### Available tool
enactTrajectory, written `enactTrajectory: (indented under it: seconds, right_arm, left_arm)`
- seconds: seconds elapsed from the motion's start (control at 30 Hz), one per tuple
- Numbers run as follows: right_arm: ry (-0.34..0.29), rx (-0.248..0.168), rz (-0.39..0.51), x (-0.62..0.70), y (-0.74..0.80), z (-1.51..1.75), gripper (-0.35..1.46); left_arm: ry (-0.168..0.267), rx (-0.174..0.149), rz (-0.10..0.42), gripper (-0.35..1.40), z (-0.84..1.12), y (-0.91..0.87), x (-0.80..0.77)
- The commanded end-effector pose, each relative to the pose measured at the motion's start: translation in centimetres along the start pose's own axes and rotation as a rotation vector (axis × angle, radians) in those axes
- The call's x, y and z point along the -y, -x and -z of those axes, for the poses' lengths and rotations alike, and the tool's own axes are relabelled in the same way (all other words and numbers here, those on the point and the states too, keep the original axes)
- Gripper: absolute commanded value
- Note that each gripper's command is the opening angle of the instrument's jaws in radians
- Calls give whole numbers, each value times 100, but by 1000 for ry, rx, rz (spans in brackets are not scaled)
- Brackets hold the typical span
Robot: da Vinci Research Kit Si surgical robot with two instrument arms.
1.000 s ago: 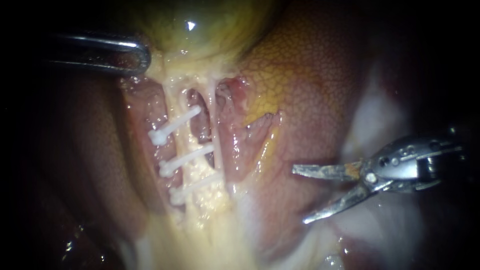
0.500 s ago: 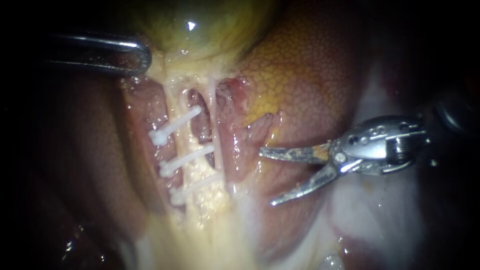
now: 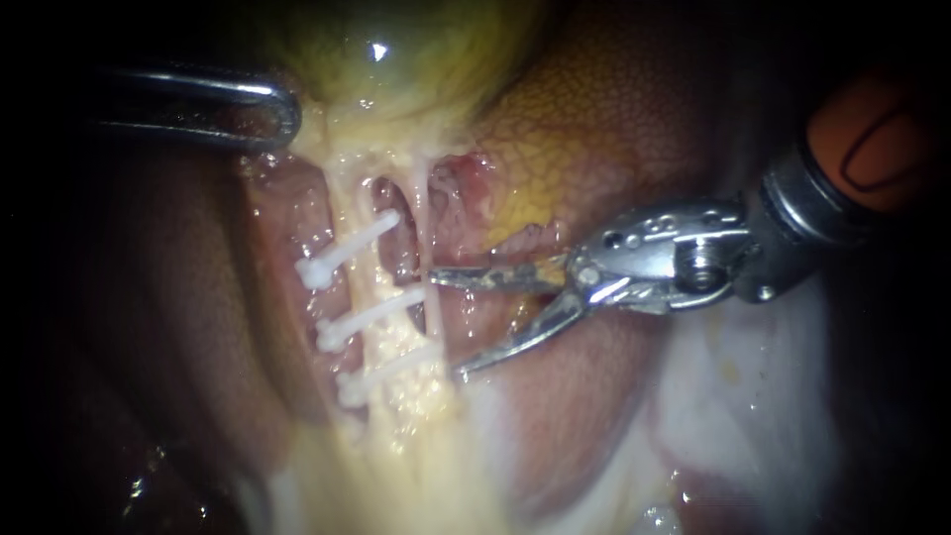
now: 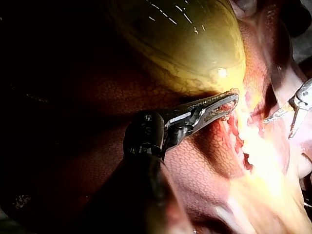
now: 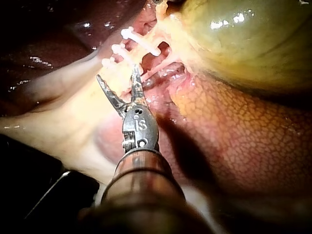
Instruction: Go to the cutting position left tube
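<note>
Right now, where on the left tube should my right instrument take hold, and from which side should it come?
Probably the bare stretch of the left tube between the upper clip and middle clip, approached from the right instrument's side. The tube runs upright in the endoscope view, so the open end effector can straddle it crosswise; the right tube lies between.

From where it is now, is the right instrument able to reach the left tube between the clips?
Probably not directly. The right instrument, jaws open, has its tips at the thin right tube, which lies between them and the left tube. It would likely have to pass over it.
</note>
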Motion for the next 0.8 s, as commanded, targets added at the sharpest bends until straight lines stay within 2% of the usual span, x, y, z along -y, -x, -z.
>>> enactTrajectory:
  seconds: [0.03,0.8]
  right_arm:
    - [1,1,1,-3,1,1,128]
    - [5,7,-24,-53,33,-16,128]
  left_arm:
    - [-1,0,0,-35,0,0,0]
    - [-3,-1,-1,-35,-4,-3,1]
